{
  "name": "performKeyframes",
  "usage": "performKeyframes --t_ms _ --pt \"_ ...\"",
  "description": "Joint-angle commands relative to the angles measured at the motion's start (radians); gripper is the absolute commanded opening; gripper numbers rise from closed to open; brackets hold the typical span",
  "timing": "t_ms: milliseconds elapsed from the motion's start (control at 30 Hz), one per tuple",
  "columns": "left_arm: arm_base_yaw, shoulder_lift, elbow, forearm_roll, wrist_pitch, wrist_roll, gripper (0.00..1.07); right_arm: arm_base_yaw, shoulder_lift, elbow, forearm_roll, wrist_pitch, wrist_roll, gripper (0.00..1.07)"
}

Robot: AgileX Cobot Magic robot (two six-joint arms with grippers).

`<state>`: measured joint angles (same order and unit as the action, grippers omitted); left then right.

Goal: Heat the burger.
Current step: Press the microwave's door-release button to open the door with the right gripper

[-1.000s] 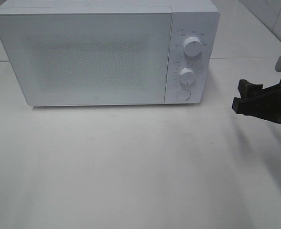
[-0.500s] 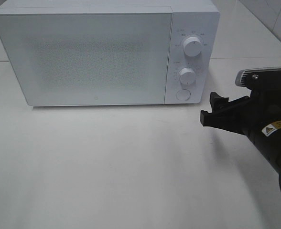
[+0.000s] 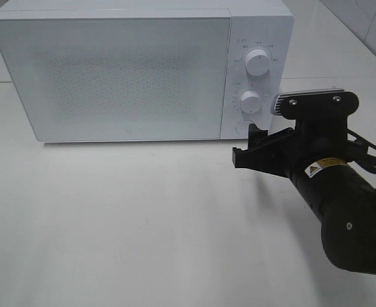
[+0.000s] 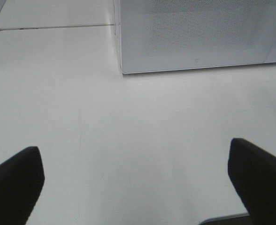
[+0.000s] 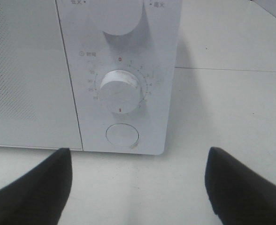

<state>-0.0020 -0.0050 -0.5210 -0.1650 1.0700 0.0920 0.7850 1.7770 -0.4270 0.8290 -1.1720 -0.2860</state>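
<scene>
The burger is out of view in every frame. A white microwave (image 3: 124,77) stands at the back of the table with its door shut. My right gripper (image 3: 247,146) is open and empty, hovering just in front of the control panel, level with the round button (image 5: 122,136) under the lower knob (image 5: 120,91). In the right wrist view its dark fingers (image 5: 30,192) frame that button from below. The left gripper (image 4: 135,185) shows only in its own wrist view, open and empty over bare table, with the microwave's left front corner (image 4: 121,70) ahead.
An upper knob (image 3: 258,62) sits above the lower knob (image 3: 250,101) on the panel. White table (image 3: 143,224) spreads in front of the microwave. A seam between table slabs (image 4: 53,27) runs to the microwave's left.
The right arm has swept in from the right edge toward the microwave's control panel, jaws unchanged. The microwave has not moved.
</scene>
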Motion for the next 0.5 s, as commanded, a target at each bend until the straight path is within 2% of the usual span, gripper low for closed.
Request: performKeyframes --t_ms 33,433,500 --pt "0.003 -0.006 0.004 -0.002 -0.003 -0.004 1.01 0.009 0.013 -0.018 0.007 0.01 -0.011 0.76" --pt "0.003 -0.006 0.004 -0.002 -0.003 -0.004 1.01 0.009 0.016 -0.019 0.007 0.015 0.099 0.75" --pt "0.003 -0.006 0.004 -0.002 -0.003 -0.004 1.01 0.009 0.016 -0.019 0.007 0.017 0.243 0.72"
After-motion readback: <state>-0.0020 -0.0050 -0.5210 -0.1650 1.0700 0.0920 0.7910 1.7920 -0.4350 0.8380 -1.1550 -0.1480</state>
